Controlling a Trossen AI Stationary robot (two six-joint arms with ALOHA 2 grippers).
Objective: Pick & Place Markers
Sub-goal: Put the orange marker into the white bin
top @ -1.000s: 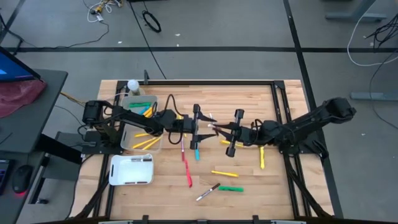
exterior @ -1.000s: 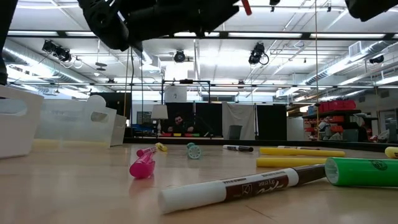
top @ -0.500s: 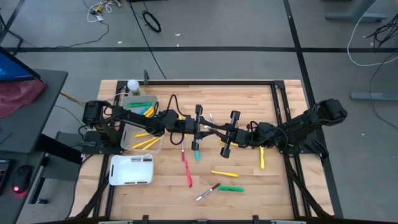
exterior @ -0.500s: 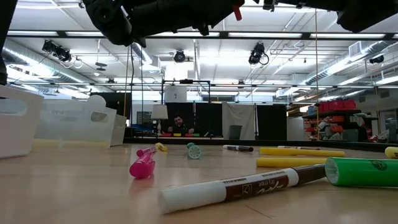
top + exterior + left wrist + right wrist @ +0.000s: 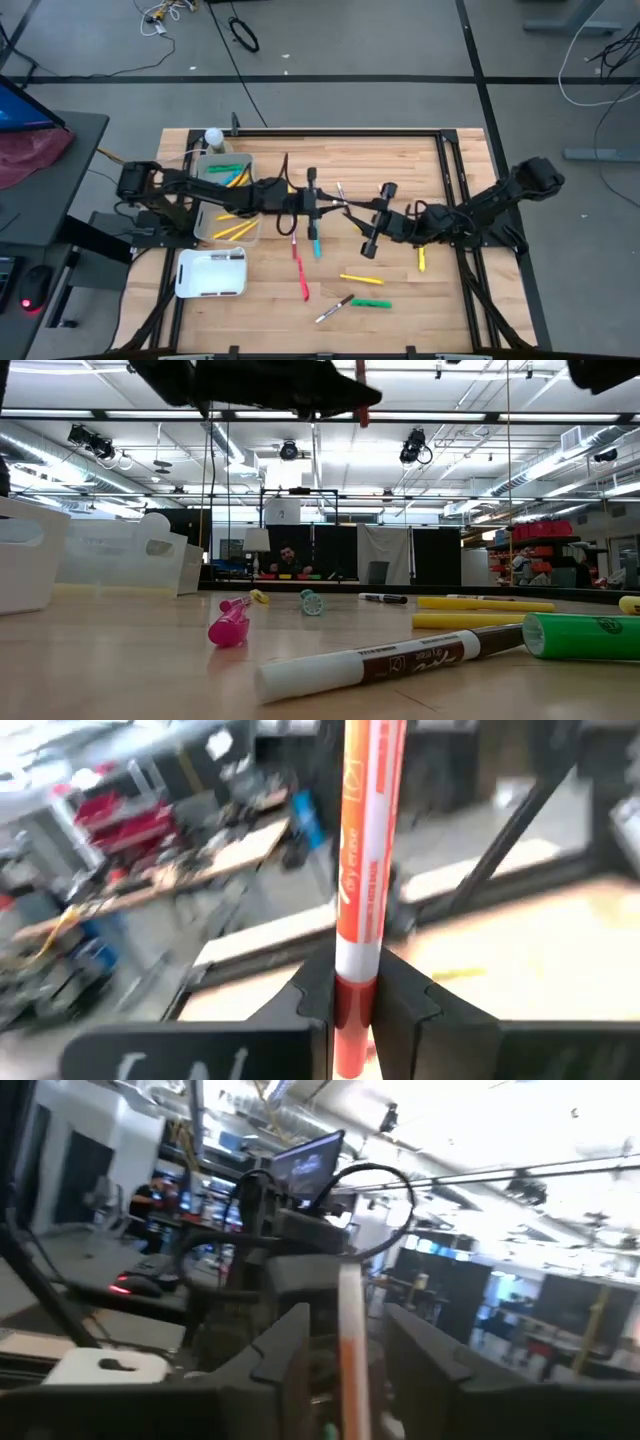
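The orange marker (image 5: 358,880) is clamped in the left gripper (image 5: 352,1010); the right gripper (image 5: 345,1345), jaws parted, should be drawn straight back

The high view hangs far above and looks straight down on the whole wooden table (image 5: 400,160), with floor visible all round it.

The low view sits at table-top height, facing level across the boards into the room, very near a white and brown marker (image 5: 390,658) at its 6 o'clock; both views share the markers lying on the table.

The left wrist view looks forward along an orange and white marker (image 5: 362,850), very close.

The right wrist view faces the opposite arm and shares that marker (image 5: 352,1350).
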